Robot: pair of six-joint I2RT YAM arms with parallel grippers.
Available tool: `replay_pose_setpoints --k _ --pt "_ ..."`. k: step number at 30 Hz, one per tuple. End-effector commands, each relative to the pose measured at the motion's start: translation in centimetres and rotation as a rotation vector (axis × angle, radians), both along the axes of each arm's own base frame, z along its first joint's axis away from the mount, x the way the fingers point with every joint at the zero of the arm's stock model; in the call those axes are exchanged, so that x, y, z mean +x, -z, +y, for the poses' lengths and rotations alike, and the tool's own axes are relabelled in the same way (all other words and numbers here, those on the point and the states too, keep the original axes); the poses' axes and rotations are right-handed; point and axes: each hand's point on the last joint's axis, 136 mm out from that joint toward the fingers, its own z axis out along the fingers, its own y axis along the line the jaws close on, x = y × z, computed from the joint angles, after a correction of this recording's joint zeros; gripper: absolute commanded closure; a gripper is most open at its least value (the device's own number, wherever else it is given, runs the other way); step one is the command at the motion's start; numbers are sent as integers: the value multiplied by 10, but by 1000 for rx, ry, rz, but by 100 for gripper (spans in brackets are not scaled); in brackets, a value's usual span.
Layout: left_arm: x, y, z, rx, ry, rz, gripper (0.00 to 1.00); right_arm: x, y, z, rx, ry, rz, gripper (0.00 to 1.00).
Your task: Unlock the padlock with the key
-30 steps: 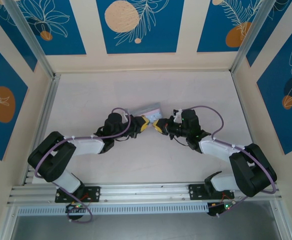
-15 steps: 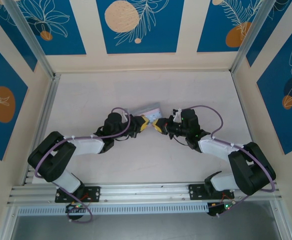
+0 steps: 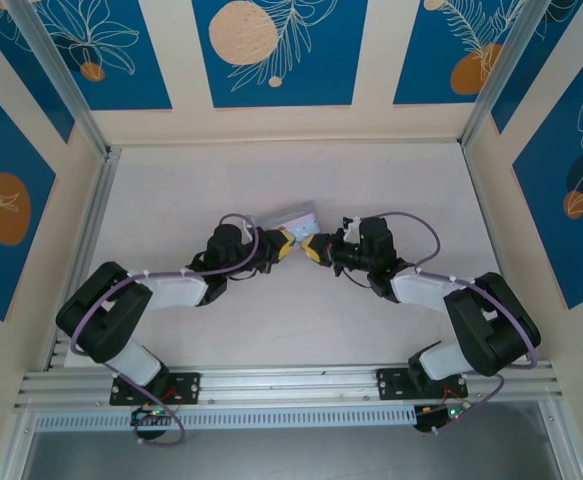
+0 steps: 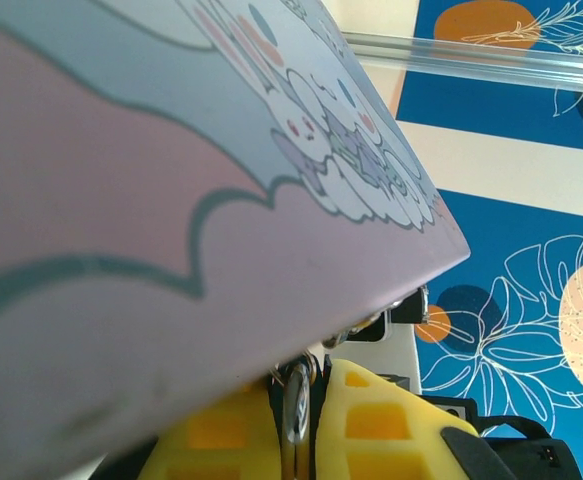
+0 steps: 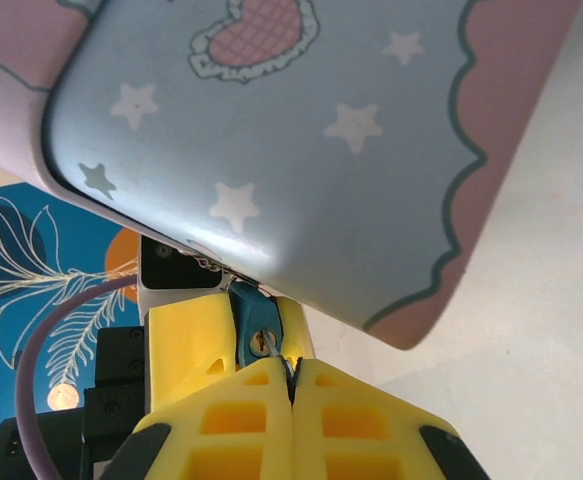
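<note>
My left gripper (image 4: 296,390) is clamped on the small blue padlock (image 5: 254,325) just under the cartoon-printed box (image 5: 301,130), my right gripper (image 5: 293,372) pinches the key (image 5: 276,355) at its keyhole, and turning it to free the shackle seems left to do.

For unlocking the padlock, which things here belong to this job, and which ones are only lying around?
Belong to the job:
- padlock, held by the left gripper
- key, pinched in the right gripper, tip touching the padlock
- cartoon-printed box, with the padlock on its clasp

Only around:
- purple cable on an arm
</note>
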Motion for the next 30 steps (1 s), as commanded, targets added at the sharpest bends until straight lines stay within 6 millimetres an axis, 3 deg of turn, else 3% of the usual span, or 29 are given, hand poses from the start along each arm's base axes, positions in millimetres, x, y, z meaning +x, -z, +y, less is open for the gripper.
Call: replay_pose_setpoints --k 1,10,30 --pt "-8 -28 -19 -69 100 -77 100 7 -7 2 50 5 -3 100" --pt "-10 -32 -19 -71 101 -82 100 15 2 6 150 6 64 100" --pt "-6 -47 -15 -78 37 -33 100 13 4 9 27 -71 -54 100"
